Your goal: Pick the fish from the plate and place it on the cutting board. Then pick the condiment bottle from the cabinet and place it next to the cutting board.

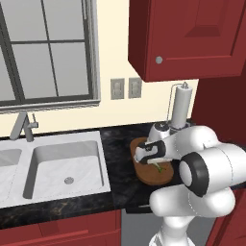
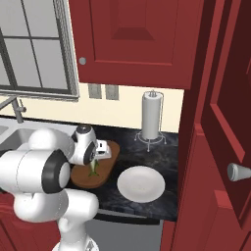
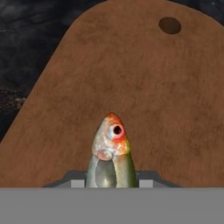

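Step one, placing: the tool [image 3: 111, 183] is clamped on the fish [image 3: 111, 153] over the board [image 3: 131, 87]. Next: lower, release.

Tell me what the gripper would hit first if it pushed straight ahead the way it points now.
Most likely the cutting board. The gripper, shut on the fish, points down at its brown surface, so the fish's head would probably touch the wood first. How far off it is stays unclear.

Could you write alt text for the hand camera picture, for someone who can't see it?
A small fish, orange-red head forward, is clamped in the gripper just above a brown wooden cutting board with a hole near its far end.
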Controlling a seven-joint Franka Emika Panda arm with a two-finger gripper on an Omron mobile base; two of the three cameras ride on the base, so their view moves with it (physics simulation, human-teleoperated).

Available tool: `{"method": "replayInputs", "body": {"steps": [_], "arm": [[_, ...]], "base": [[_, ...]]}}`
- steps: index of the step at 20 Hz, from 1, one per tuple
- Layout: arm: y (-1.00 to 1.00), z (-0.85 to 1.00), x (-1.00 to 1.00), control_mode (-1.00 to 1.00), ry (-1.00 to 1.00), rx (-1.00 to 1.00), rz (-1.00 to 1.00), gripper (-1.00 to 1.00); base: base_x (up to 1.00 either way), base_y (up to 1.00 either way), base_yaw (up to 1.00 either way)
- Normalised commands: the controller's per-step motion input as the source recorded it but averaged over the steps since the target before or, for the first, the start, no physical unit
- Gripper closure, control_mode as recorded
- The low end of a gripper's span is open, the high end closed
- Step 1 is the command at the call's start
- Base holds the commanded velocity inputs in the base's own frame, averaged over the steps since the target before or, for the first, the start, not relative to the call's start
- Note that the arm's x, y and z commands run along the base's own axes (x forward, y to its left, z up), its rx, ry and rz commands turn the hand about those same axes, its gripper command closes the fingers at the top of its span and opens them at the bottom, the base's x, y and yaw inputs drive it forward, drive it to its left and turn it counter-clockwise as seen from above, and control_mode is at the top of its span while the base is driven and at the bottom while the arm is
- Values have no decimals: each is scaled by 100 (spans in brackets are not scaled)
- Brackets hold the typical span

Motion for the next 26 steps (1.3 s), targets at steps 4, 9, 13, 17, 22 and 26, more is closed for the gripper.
{"method": "replayInputs", "body": {"steps": [4, 9, 13, 17, 22, 26], "arm": [[2, -18, 11, -100, 0, 0, 0, 100], [4, -17, 11, -100, 0, 0, 0, 100], [13, -18, 6, -100, 0, 0, 0, 100], [12, -21, 3, -100, 0, 0, 0, -100], [9, -21, 1, -100, 0, 0, 0, -100], [6, -15, 0, -100, 0, 0, 0, -100]], "base": [[0, 0, 0], [0, 0, 0], [0, 0, 0], [0, 0, 0], [0, 0, 0], [0, 0, 0]]}}
